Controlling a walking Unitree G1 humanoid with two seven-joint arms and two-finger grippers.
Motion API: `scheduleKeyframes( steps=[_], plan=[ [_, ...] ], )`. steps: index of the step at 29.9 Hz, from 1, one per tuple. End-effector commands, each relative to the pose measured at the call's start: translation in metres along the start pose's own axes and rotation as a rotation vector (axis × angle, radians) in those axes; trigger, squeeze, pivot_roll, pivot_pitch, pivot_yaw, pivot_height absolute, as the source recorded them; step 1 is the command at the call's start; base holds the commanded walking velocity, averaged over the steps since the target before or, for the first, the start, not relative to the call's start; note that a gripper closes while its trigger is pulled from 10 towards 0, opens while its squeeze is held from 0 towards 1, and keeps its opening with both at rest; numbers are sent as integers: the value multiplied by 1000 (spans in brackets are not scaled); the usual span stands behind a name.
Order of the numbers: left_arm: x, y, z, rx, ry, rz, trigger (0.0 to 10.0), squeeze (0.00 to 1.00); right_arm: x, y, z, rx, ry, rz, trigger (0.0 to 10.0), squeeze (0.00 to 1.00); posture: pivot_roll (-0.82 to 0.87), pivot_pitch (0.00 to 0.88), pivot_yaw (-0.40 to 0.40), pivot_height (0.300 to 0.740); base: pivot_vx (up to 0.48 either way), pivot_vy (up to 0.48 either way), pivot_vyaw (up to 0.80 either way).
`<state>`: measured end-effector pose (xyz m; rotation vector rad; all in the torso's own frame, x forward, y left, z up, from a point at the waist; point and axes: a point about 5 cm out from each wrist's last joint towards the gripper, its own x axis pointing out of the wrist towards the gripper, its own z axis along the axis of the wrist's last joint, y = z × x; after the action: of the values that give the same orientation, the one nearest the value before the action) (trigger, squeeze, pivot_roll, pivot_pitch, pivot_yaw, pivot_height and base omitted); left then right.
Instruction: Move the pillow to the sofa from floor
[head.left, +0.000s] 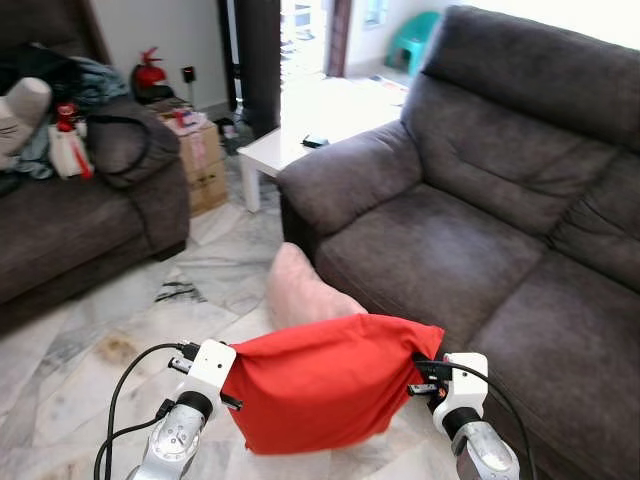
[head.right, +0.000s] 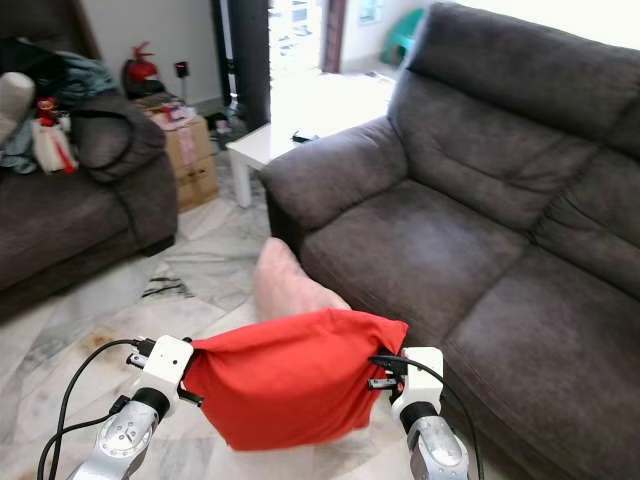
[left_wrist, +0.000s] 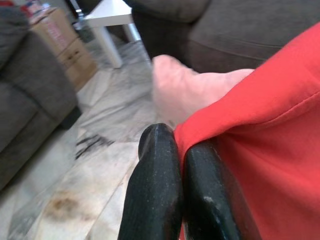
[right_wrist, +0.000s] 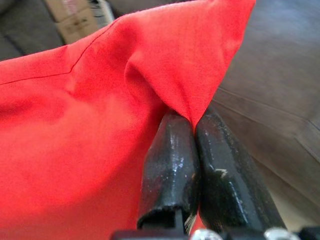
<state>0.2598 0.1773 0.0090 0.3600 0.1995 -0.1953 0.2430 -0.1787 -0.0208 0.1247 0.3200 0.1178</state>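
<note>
A red pillow (head.left: 325, 385) hangs in the air in front of me, held by its two upper corners above the marble floor. My left gripper (left_wrist: 176, 145) is shut on its left corner, my right gripper (right_wrist: 193, 124) shut on its right corner. Just behind it a pale pink pillow (head.left: 298, 290) rests on the floor, leaning against the front of the dark grey sofa (head.left: 430, 250). That sofa stretches along the right, its seat a little ahead of the red pillow and to its right.
A second grey sofa (head.left: 60, 235) at the left carries bags and clothes. A cardboard box (head.left: 205, 160) and a white low table (head.left: 285, 135) stand beyond the sofa's arm. Open marble floor (head.left: 130, 320) lies to the left.
</note>
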Motion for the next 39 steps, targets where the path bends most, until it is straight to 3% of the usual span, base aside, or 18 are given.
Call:
scheduleKeyframes(
  steps=[1, 17, 39],
  plan=[
    [9, 5, 18, 1, -78, 14, 10000, 0, 7, -4, 16, -19, -74, -15, 10000, 0, 37, 0, -46, 740, 0, 0, -800],
    [19, 8, 28, 39, -88, 38, 10000, 0, 18, 1, 31, -16, -118, -16, 10000, 0, 43, 0, -43, 740, 0, 0, -800],
    [20, 9, 29, 82, -88, 35, 10000, 0, 18, 4, 29, -25, -107, -9, 10000, 0, 35, 0, -33, 740, 0, -268, -800]
  ],
)
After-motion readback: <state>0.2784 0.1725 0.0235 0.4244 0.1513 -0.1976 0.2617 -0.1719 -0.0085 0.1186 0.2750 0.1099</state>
